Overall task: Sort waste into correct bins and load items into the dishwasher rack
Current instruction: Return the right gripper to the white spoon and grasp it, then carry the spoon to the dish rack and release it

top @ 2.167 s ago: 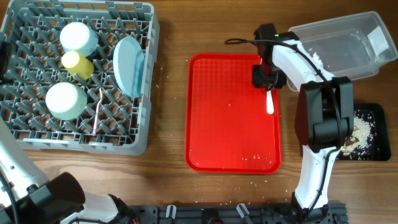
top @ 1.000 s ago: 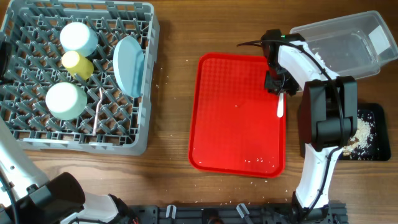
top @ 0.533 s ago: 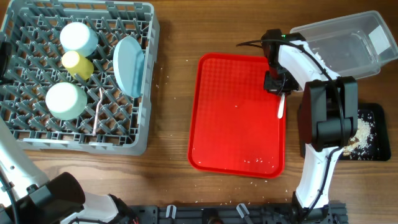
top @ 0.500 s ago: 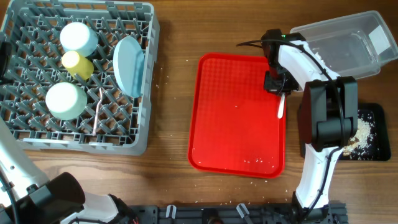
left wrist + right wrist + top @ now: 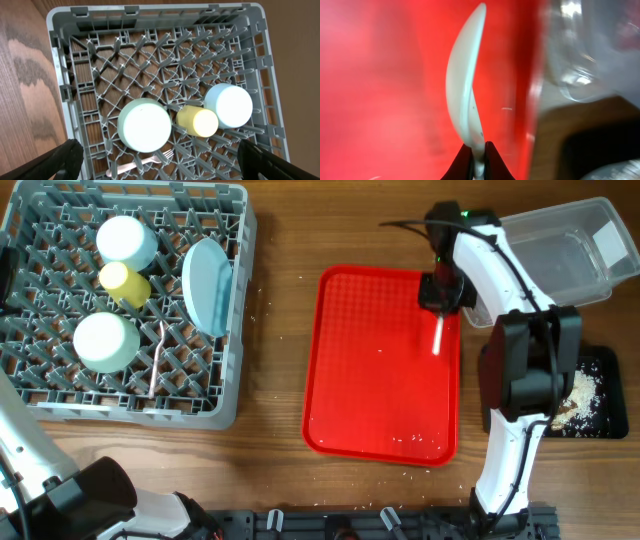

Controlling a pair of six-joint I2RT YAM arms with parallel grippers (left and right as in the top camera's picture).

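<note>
While my right jaws pinch the thin handle end of the white plastic spoon (image 5: 465, 90), its bowl points away from them over the flat red serving tray (image 5: 370, 400), close to the tray's right edge. I cannot tell whether the bowl's tip touches the tray.

I judge the step in hand to be carrying this spoon to the dishwasher rack (image 5: 238, 320), which sits well apart at the far left of the counter. The handle is narrow, smooth and glossy, so it could twist or slip. A firm, centred pinch and a lift clear of the tray's raised lip should come before any sideways travel.

Just right of the tray are the clear plastic tub (image 5: 560, 250) and the shallow black tray (image 5: 612, 420) holding crumbly beige food scraps (image 5: 580, 390).

My left jaws are spread wide and hover above the rack, a grey grid of upright pegs. Among the pegs are the pale green bowl (image 5: 145, 125) and the light blue bowl (image 5: 228, 105), with the small yellow cup (image 5: 197, 121) between them. The pale plate (image 5: 207, 285) stands on edge, and the white fork (image 5: 145, 160) lies flat. Laying the spoon beside that fork looks sensible.
</note>
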